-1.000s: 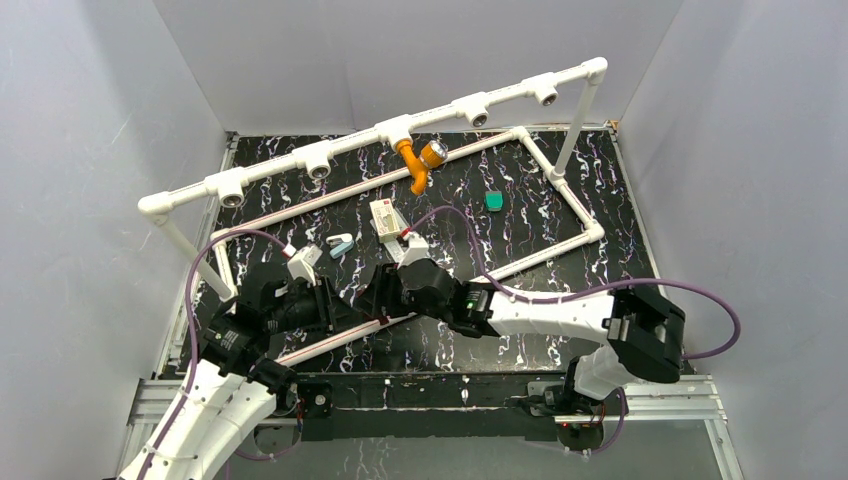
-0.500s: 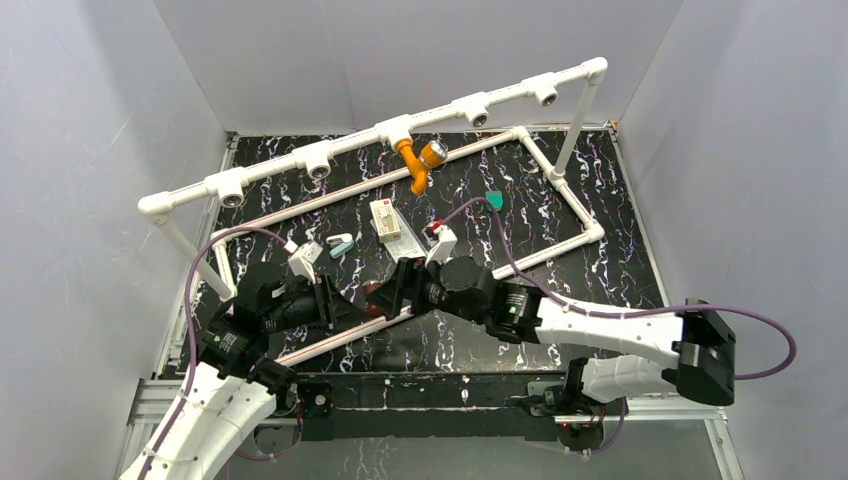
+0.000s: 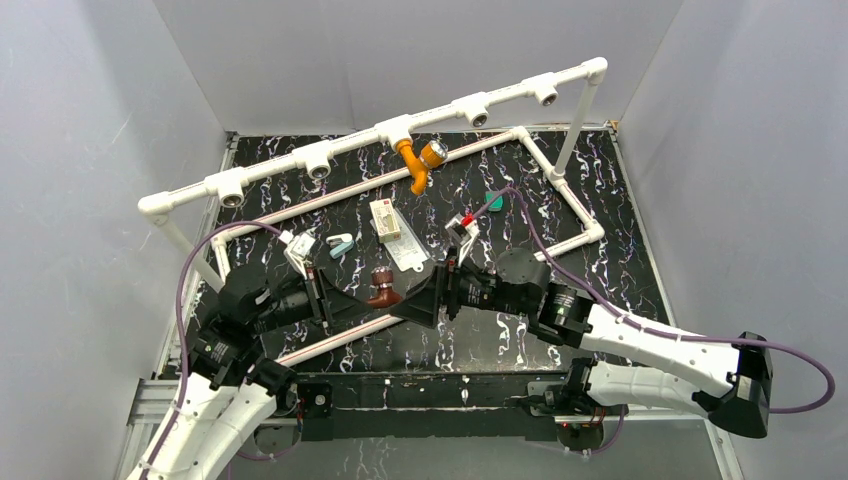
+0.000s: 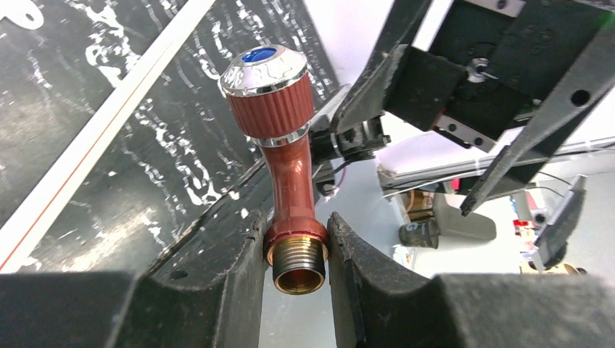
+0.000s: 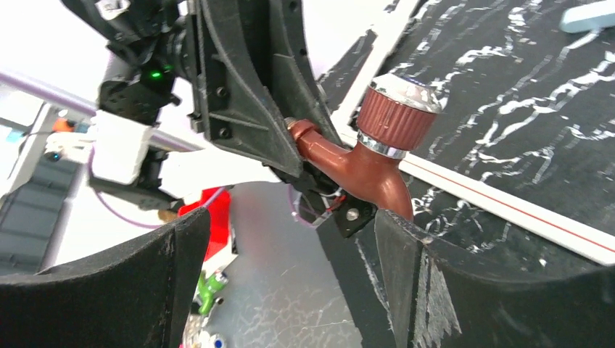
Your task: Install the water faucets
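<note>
I am gripping the brown faucet [image 4: 286,181] in my left claw [image 4: 296,239]. The two fingers [image 4: 232,268] are closing on its brass threaded end, one on each side. The faucet is standing out from the claw with its ribbed knob and silvery cap at the far end, and its spout is bending off toward my right arm. I am holding it in the air above the black marbled tabletop [image 3: 600,190], near the front edge, close to the near pipe of the floor frame [image 3: 330,340].

I am keeping my right claw [image 5: 290,225] spread wide, gripping nothing. It is facing the left claw from the other side. In the right wrist view the faucet's spout is dipping behind the edge of one finger [image 5: 406,275], and I cannot tell whether the two are touching.

The orange faucet [image 3: 420,160] is sitting in the middle socket of the raised white rail [image 3: 270,172], with its spout hanging down and its silvery knob facing right. The other sockets along the rail are showing bare openings. A green piece [image 3: 494,201] is lying on the tabletop to the right, well apart from both claws.
</note>
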You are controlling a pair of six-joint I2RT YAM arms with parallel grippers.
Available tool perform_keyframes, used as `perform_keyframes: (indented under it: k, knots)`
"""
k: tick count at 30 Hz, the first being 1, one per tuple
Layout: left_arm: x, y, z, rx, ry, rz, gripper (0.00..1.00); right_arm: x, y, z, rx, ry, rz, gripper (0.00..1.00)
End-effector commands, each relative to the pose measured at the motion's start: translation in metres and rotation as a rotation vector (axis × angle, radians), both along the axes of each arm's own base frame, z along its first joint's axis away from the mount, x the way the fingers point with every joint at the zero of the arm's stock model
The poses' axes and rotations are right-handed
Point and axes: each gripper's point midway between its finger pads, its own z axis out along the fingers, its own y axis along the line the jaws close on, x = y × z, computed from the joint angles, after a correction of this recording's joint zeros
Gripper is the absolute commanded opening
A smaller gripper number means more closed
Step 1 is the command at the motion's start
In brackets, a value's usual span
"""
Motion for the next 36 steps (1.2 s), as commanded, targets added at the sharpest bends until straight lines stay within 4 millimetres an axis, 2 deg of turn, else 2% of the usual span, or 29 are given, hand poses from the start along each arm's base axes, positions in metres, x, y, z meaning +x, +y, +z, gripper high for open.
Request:
perform_keyframes:
  k: [1,4,8,15,17,23,29,32,36]
  knots:
    - [-0.015,-0.008,0.051,-0.152,-0.123,-0.081,0.00,-0.025,0.000,0.036,0.151,-0.039,0.178,0.91]
    - [-0.020,-0.009,0.069,-0.224,-0.173,-0.102,0.00,-0.025,0.003,0.041,0.170,-0.030,0.194,0.91]
    - [-0.026,-0.009,0.084,-0.265,-0.226,-0.131,0.00,-0.026,0.003,0.046,0.192,-0.036,0.205,0.91]
    - [-0.031,-0.010,0.086,-0.266,-0.250,-0.159,0.00,-0.028,-0.016,0.079,0.280,-0.114,0.173,0.91]
    - [-0.031,-0.010,0.086,-0.267,-0.251,-0.160,0.00,-0.025,-0.022,0.081,0.270,-0.129,0.144,0.91]
    - [-0.031,-0.010,0.096,-0.300,-0.272,-0.158,0.00,-0.013,-0.034,0.073,0.229,-0.125,0.045,0.89]
    - [-0.034,-0.010,0.111,-0.388,-0.303,-0.166,0.00,-0.011,-0.023,0.054,0.218,-0.050,0.053,0.86]
    - [-0.037,-0.010,0.119,-0.447,-0.309,-0.180,0.00,-0.019,-0.015,0.060,0.249,-0.039,0.119,0.84]
    - [-0.034,-0.011,0.117,-0.439,-0.305,-0.176,0.00,-0.028,-0.010,0.070,0.299,-0.045,0.182,0.83]
